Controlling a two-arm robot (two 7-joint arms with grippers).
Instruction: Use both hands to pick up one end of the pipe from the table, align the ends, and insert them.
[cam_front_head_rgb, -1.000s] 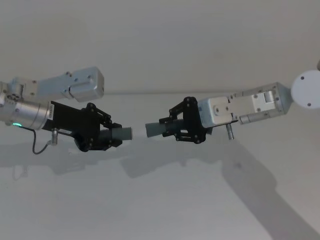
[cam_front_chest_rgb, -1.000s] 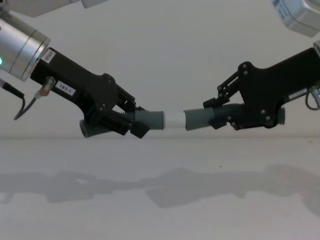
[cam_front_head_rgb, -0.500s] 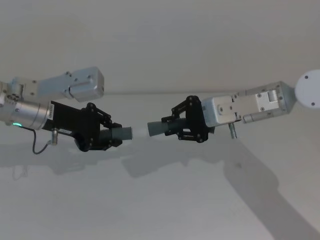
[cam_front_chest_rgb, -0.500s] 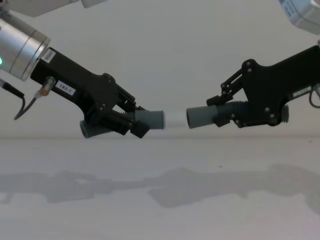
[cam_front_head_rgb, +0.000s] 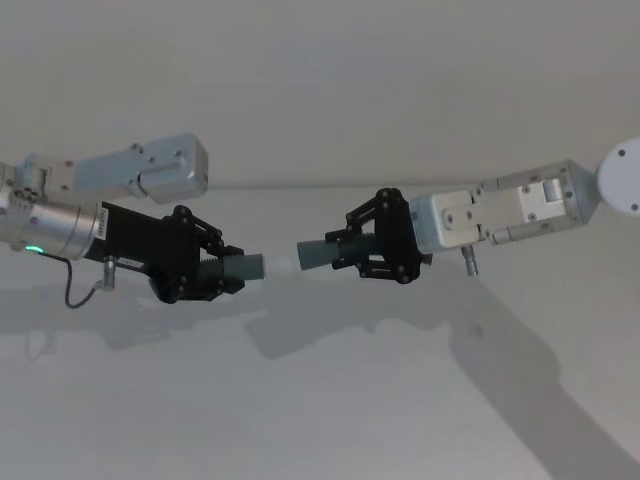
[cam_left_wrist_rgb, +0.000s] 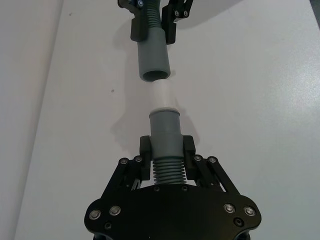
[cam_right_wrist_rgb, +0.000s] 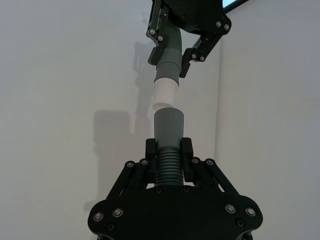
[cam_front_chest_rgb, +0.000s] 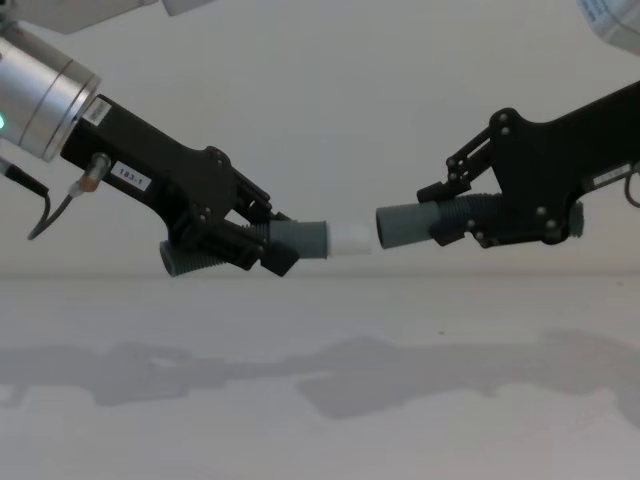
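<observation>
While the white table (cam_front_chest_rgb: 320, 400) lay flat and bare below everything, I held both pipe pieces up in the air above it. My left gripper (cam_front_chest_rgb: 262, 243) reached in from nine o'clock in the chest view, its black fingers clamped tight around the ribbed part of the left pipe piece (cam_front_chest_rgb: 290, 240). My right gripper (cam_front_chest_rgb: 455, 218) reached in from three o'clock, its fingers closed the same way on the ribbed part of the right pipe piece (cam_front_chest_rgb: 410, 225). The two grey pieces pointed at each other, end to end, near the centre of the view. The white stub (cam_front_chest_rgb: 352, 239) stuck out of the left piece toward three o'clock. The open grey mouth (cam_left_wrist_rgb: 154, 76) of the right piece faced it. In the chest view the stub's tip sat right at the mouth; whether they touched I could not tell. In the left wrist view the stub (cam_left_wrist_rgb: 164, 97) lined up just short of the mouth.
</observation>
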